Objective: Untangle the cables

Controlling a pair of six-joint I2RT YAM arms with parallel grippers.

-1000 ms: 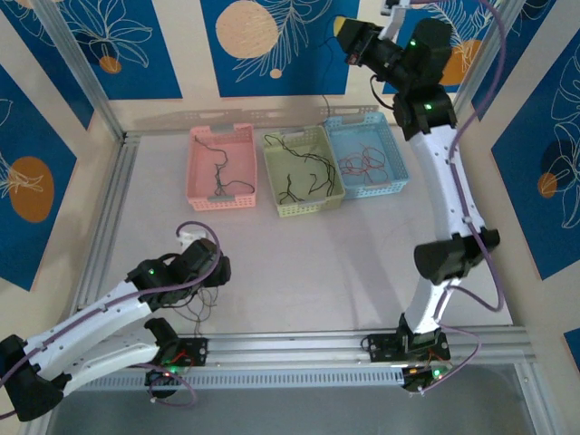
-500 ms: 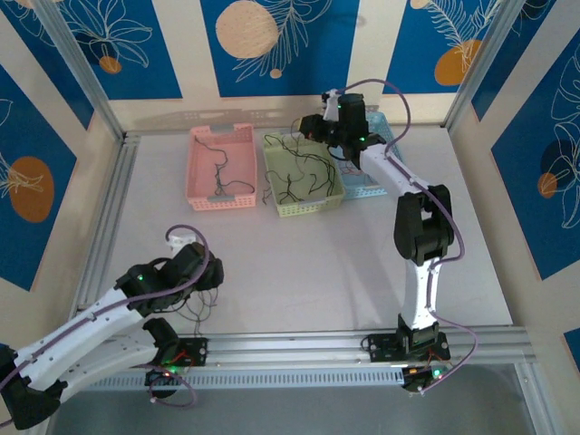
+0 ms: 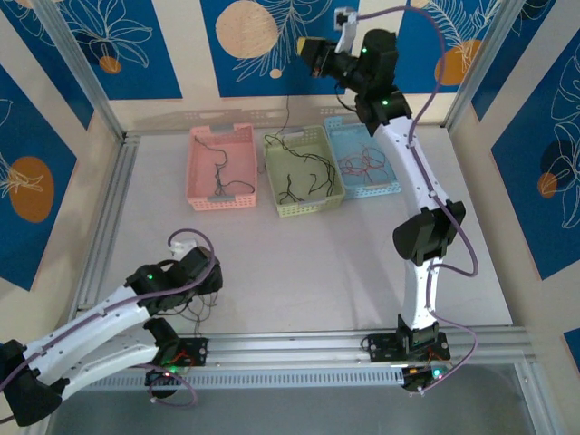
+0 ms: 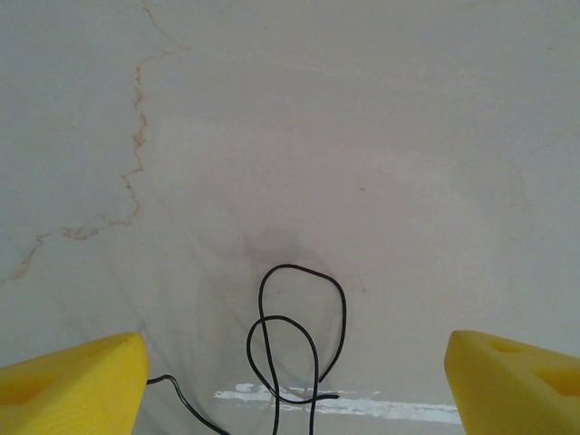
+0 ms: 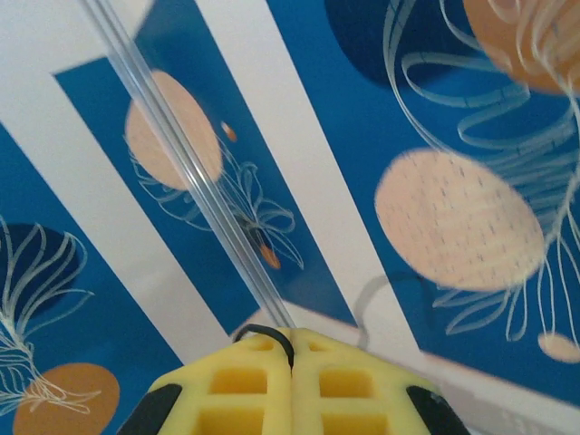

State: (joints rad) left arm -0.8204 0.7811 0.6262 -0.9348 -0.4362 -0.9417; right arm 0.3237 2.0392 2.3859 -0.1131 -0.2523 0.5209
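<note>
Most hair-thin cables [image 3: 304,177] lay in three pastel plastic baskets [image 3: 308,207]. Right claw [image 5: 290,349] pinched one black wire [image 5: 265,330] aloft; left claw [image 4: 294,362] stood spread above a leftover tangle [image 4: 294,335] on the desk [image 4: 381,136].

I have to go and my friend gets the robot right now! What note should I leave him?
Left gripper: open, low over a looped black cable on the table, not gripping it.
Right gripper: shut on a thin black strand, held up high; it hangs toward the green basket.
Done: black cables lie in the pink basket and green basket, red-orange cables in the blue basket.
Left: drop the strand in a basket, then probably untangle the loop by the left arm.
</note>
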